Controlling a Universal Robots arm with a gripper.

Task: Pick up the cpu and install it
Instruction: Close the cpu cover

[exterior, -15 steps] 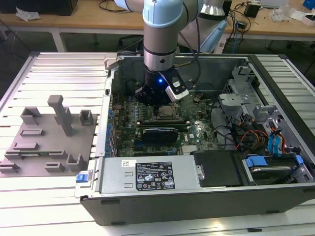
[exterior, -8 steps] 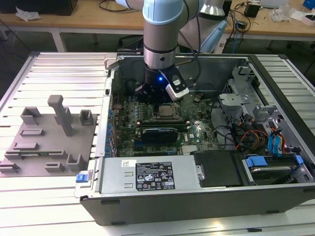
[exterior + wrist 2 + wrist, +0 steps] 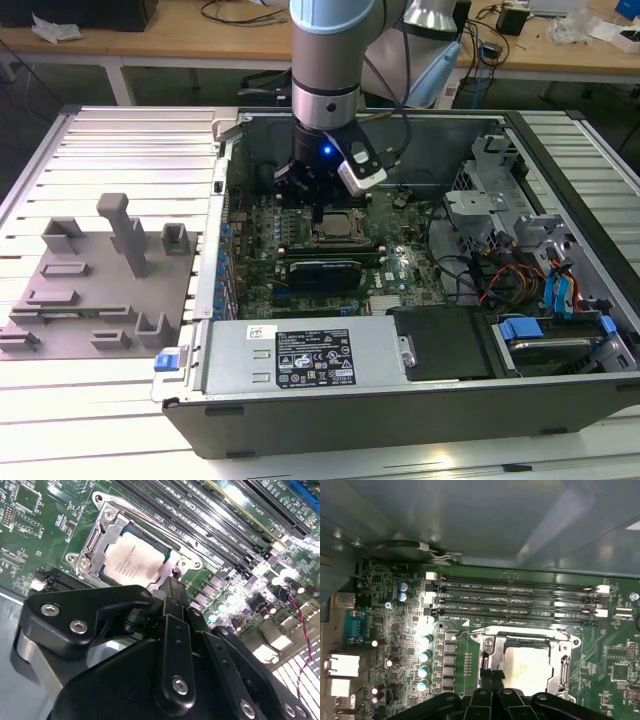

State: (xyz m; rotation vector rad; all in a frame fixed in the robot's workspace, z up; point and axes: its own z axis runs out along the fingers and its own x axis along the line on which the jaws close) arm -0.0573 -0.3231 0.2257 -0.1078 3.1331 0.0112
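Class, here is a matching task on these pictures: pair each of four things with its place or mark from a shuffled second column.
Things:
1. cpu
2. gripper
3. grey blocks
4. power supply

Places or marks:
A. bears a white label
B. outside the case, on the exterior view's left
C. lying in the socket
D. directly over the socket

Pairs: 1-C, 2-D, 3-B, 4-A.
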